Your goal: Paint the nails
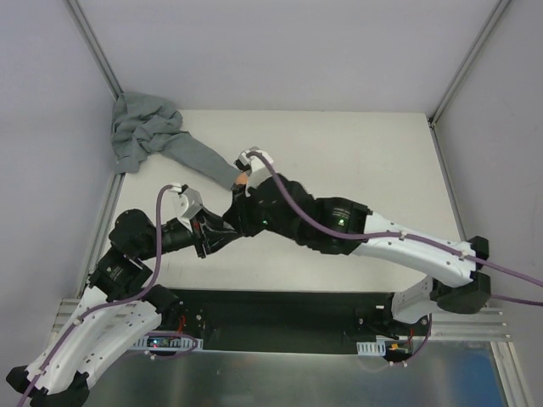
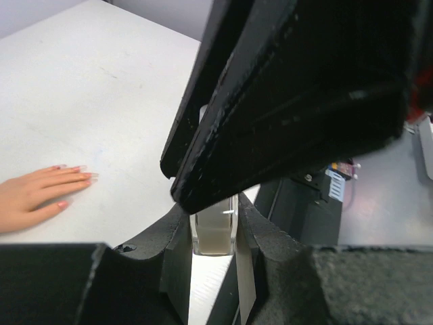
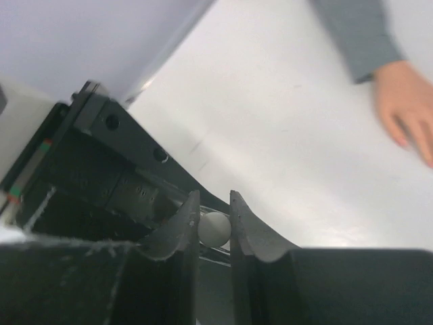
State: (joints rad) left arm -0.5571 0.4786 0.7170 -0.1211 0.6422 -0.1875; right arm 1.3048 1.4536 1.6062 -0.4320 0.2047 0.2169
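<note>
Right end effector [image 3: 214,203] is pinched narrow on a small white rounded piece [image 3: 215,229], probably the brush cap; your left end effector [image 2: 215,215] clamps the clear-grey bottle [image 2: 215,233]. On the table [image 1: 365,161], the fake hand [image 1: 241,180] lies just above both in the top view, sleeve [image 1: 199,161] toward upper left, fingertips lower right. Its nails [image 2: 84,176] sit far left in the left wrist view; the right arm looks nearer.

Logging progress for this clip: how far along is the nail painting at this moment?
Possibly done: several nails on the fake hand show a pink-red tint in the left wrist view, though small. In hand: left gripper holds the bottle; right gripper is shut on its white cap. Left: no brush is at the nails; uncapping or recapping, I cannot tell.
</note>
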